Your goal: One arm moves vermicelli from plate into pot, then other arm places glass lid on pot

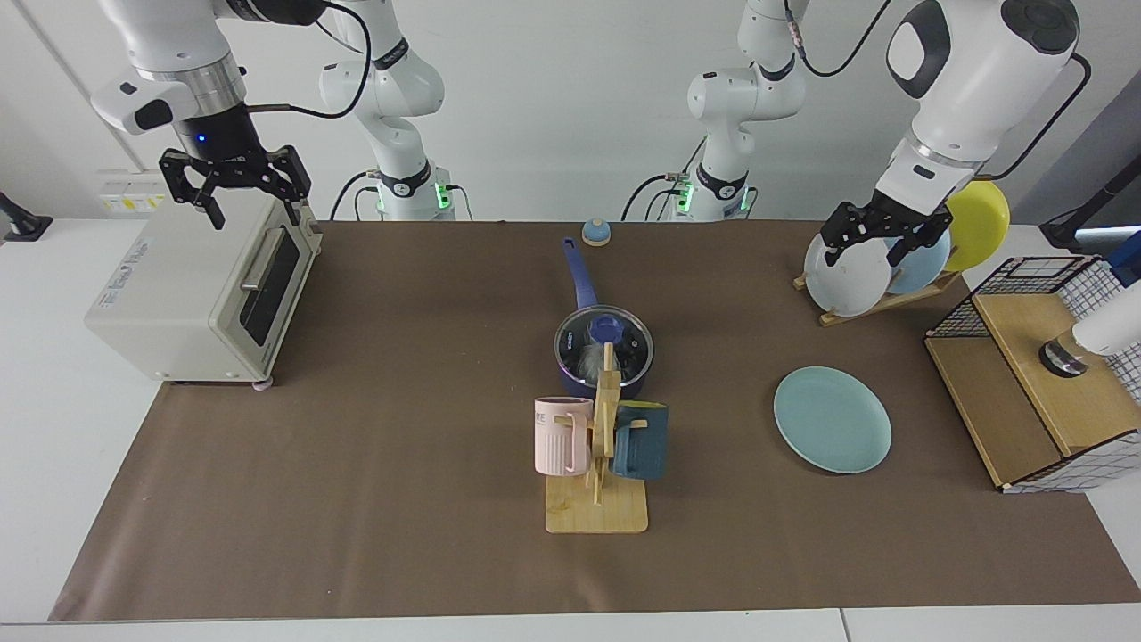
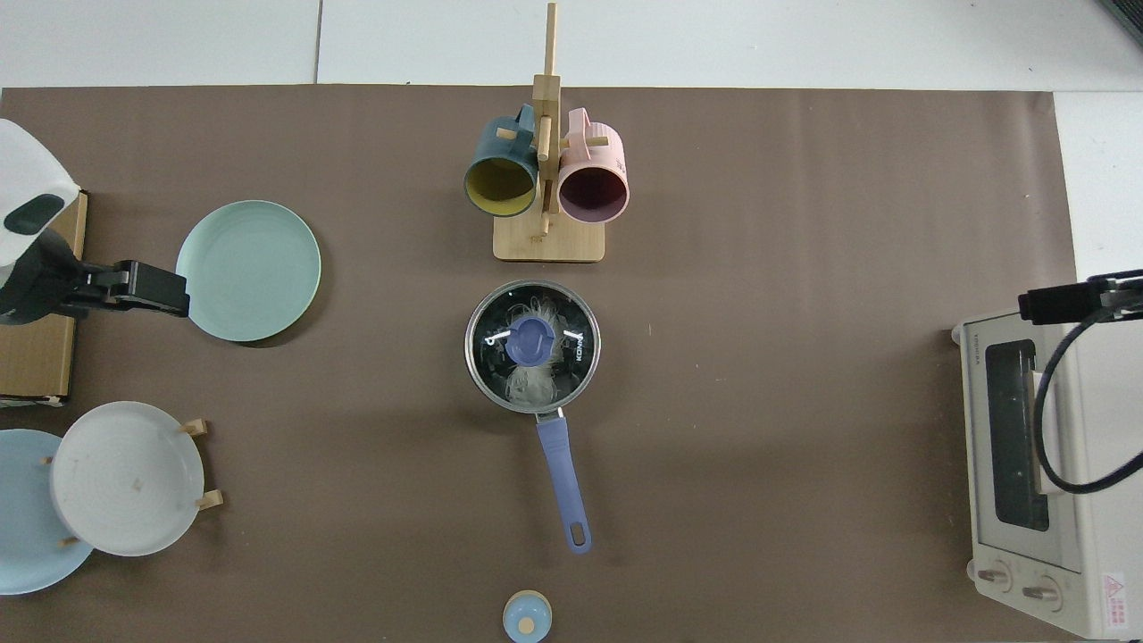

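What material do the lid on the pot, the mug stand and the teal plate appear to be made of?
The glass lid: clear glass with a metal rim, since vermicelli shows through it.
The mug stand: pale unpainted wood, perhaps bamboo.
The plate: matte and evenly teal, likely plastic or ceramic; unclear which.

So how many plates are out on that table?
4: a teal plate lying flat on the mat, and grey-white, light blue and yellow ones standing in the wooden rack. More could hide behind those.
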Tool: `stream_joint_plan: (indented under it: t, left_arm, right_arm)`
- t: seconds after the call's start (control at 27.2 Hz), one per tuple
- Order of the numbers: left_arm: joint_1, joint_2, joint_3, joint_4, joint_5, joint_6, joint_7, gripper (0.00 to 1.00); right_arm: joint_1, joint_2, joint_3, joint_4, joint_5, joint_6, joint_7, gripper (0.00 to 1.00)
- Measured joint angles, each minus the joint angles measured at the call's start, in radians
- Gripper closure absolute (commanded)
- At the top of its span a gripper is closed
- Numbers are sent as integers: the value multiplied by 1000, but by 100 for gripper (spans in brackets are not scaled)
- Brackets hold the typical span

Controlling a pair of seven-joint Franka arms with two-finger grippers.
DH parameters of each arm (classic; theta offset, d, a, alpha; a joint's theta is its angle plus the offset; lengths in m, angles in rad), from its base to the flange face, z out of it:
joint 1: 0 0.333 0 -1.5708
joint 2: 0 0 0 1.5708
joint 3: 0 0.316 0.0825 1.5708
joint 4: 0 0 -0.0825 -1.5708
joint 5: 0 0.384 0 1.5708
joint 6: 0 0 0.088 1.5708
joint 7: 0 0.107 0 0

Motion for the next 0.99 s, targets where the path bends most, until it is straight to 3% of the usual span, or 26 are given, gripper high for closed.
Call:
stream_joint_plan:
  t: [0.55, 0.99]
  left_arm:
    - [0, 0, 0, 0, 0, 0, 0, 0]
    - [0, 0, 0, 0, 0, 0, 0, 0]
  right_arm:
    - [-18, -30, 7, -20, 1, -29, -12, 0]
    - [-18, 17, 8, -29, 60, -76, -9, 0]
